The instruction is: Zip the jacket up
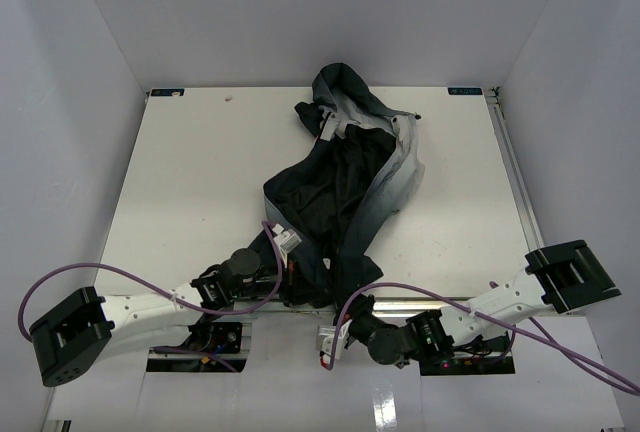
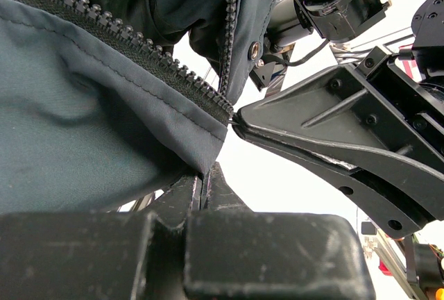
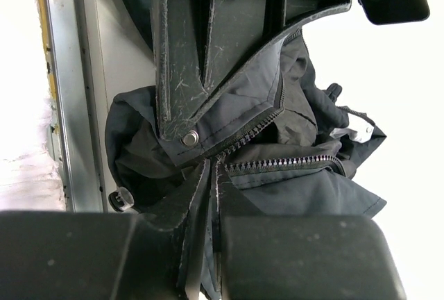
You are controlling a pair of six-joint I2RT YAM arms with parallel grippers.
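The jacket (image 1: 350, 182) is seen crumpled on the table (image 1: 200, 172), stretched from the hood at the far middle down to the near edge, where its hem is reached by both arms. It is judged to be soft, limp and fairly light, so that folds are likely to be dragged along rather than held in shape. Its smooth shell may be expected to slip from a shallow pinch. The best hold is judged to be at the bottom end of the zipper teeth (image 2: 139, 43), on the stitched edge, where the cloth is doubled and firmer. The left gripper (image 2: 206, 175) is shown pressed together, with the hem corner just below the zipper end pinched between its fingers. The right gripper (image 3: 211, 168) is likewise shown pressed together, with a thin edge of cloth beside the zipper's lower end caught between its tips. The two pincers are placed just beside each other.
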